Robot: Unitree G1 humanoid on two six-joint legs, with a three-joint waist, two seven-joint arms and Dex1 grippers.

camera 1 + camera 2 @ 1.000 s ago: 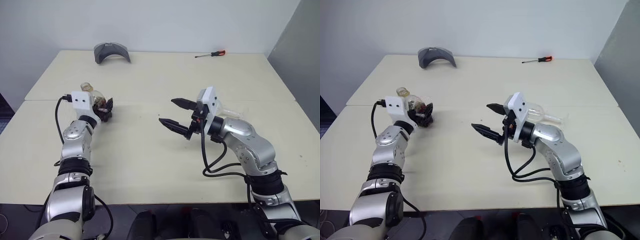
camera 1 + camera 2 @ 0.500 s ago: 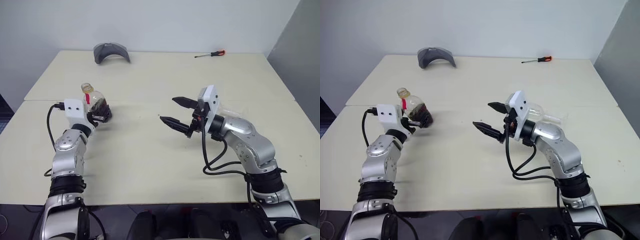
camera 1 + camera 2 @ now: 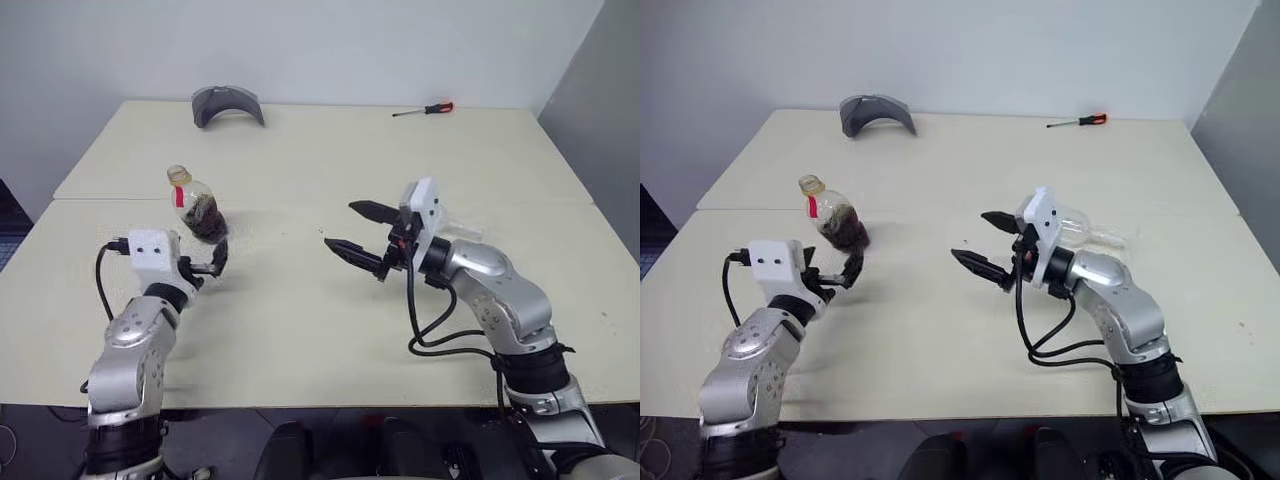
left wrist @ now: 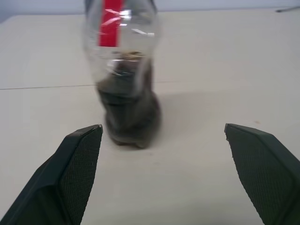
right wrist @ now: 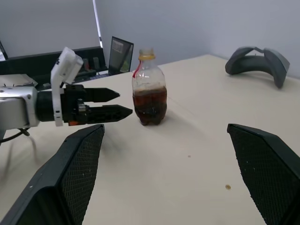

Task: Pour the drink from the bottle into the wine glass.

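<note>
Left gripper [image 3: 218, 262] withdrew from bottle [image 3: 198, 207].

Clear bottle [image 3: 198, 206] ahead of the open left jaws: yellow cap, red strip at neck, dark reddish-brown drink [image 5: 150, 107] in lower half. Black fingers [image 4: 77, 164] with fine mesh texture, white wrist housings. Cream table [image 3: 300, 330]. Grey curved piece [image 3: 227, 103] and red-handled screwdriver [image 3: 424, 109] far beyond both jaws.
</note>
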